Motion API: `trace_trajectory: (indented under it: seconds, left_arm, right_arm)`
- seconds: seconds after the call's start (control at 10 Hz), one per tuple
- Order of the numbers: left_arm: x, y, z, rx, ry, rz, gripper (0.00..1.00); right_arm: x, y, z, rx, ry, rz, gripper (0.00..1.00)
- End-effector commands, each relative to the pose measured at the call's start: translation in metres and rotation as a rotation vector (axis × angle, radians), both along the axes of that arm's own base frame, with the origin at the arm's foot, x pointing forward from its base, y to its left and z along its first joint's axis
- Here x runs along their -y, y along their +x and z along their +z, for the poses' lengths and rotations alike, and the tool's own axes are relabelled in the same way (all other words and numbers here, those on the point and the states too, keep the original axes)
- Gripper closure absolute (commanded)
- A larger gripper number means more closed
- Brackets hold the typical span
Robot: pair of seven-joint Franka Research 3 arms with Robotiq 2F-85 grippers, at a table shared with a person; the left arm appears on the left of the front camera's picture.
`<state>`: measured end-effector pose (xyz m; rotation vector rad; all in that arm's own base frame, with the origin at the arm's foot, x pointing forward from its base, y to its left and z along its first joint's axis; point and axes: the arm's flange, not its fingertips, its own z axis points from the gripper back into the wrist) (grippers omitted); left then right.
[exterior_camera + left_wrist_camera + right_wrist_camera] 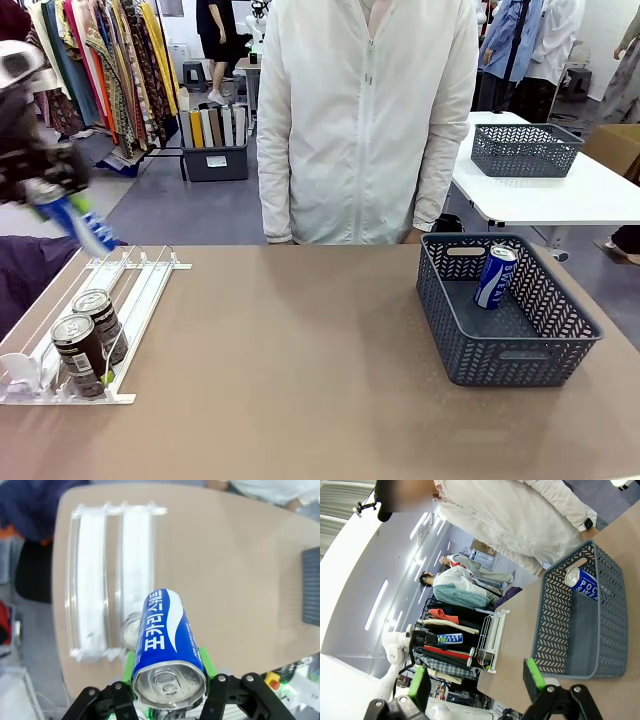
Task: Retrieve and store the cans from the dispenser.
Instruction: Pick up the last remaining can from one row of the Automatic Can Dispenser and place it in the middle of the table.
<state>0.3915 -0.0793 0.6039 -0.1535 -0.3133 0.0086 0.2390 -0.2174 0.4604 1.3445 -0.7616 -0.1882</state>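
Transport is the step in hand, judging by the layout: the left gripper [62, 200] hangs in the air over the near end of the dispenser [140, 290], pads pinching a blue can [167, 640] across its body near the silver top. In the left wrist view the can points away from the wrist, with the tan table [300, 370] and the white lanes well below it. Two dark cans [90, 338] wait at the low end of the rack against the stoppers.

The likely target is the grey basket [500, 355] on the opposite side of the table, where a second blue can [496, 277] leans against the far wall. To do this well, the arm should keep the clamp firm, since a smooth round can may slip or swing. It should also carry the can high enough to clear the basket rim. Lowering it onto the bare floor toward the near wall would avoid knocking the leaning can. Release is best saved until the can is close to the basket floor, so it does not bounce or roll.

The right gripper [476, 677] stays clear of that path, fingers spread and empty.
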Motion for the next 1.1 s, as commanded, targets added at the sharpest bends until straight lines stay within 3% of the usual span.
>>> trace_trajectory:
  seconds: [0.0,0.2,0.4,0.6,0.7,1.0]
  left_arm:
    - [0.054,0.044,-0.005,-0.045,-0.012,-0.202,1.00]
    - [0.147,0.065,-0.050,-0.148,-0.110,-0.482,1.00]
    - [0.240,0.064,-0.108,-0.166,-0.048,-0.597,1.00]
    - [0.321,0.064,-0.179,-0.232,0.087,-0.699,1.00]
    - [0.340,0.063,-0.195,-0.249,0.113,-0.722,1.00]
    - [0.346,0.064,-0.198,-0.256,0.129,-0.713,1.00]
  right_arm:
    - [0.000,0.003,0.004,0.029,0.013,-0.013,0.00]
    - [0.000,0.003,0.004,0.029,0.013,-0.013,0.00]
    - [0.000,0.003,0.004,0.029,0.013,-0.013,0.00]
    - [0.000,0.003,0.004,0.029,0.013,-0.013,0.00]
    - [0.000,0.003,0.004,0.029,0.013,-0.013,0.00]
    - [0.000,0.003,0.004,0.029,0.013,-0.013,0.00]
